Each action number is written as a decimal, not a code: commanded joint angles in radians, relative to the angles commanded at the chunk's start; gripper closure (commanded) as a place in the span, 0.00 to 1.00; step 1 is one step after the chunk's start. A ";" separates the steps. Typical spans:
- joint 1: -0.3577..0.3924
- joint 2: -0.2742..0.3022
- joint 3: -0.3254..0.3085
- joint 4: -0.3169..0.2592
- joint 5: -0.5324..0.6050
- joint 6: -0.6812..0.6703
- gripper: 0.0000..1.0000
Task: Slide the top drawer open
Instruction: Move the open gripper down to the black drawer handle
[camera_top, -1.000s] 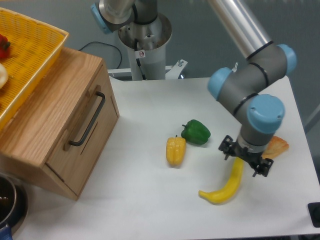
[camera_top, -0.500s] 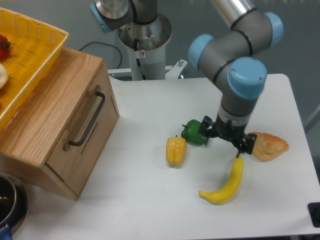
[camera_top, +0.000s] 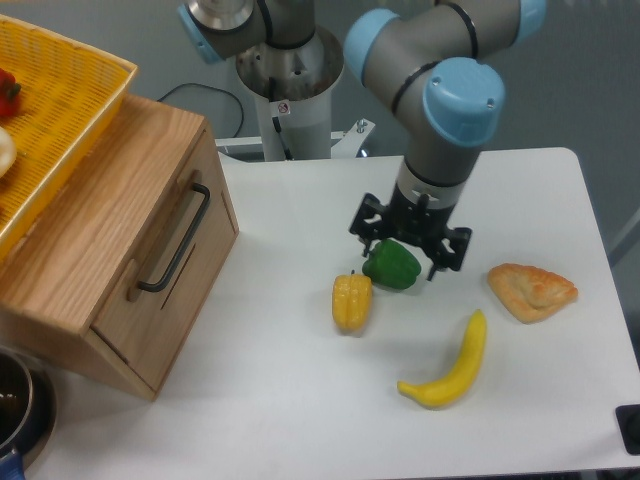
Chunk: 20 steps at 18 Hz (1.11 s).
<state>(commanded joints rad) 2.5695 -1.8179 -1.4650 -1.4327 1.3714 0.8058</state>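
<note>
Facing right (shut), top drawer (camera_top: 160, 262)

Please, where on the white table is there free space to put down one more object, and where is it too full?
Free: the table strip between the top drawer and the yellow pepper; also the near edge below the banana, and the far right corner behind the pastry. Crowded: the middle, where the tool hangs over the green pepper.

The black two-finger gripper (camera_top: 411, 236) is hovering, fingers spread, over the glossy green bell pepper (camera_top: 392, 264) mid-table; the light-oak top drawer (camera_top: 172, 262) is sitting closed near the white table's (camera_top: 300, 400) left edge.
</note>
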 joint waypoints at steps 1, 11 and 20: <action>-0.009 0.008 0.000 -0.009 -0.008 -0.034 0.00; -0.092 0.114 -0.086 -0.046 -0.094 -0.123 0.00; -0.129 0.112 -0.087 -0.060 -0.147 -0.212 0.00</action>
<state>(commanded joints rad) 2.4406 -1.7058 -1.5524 -1.4926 1.2241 0.5937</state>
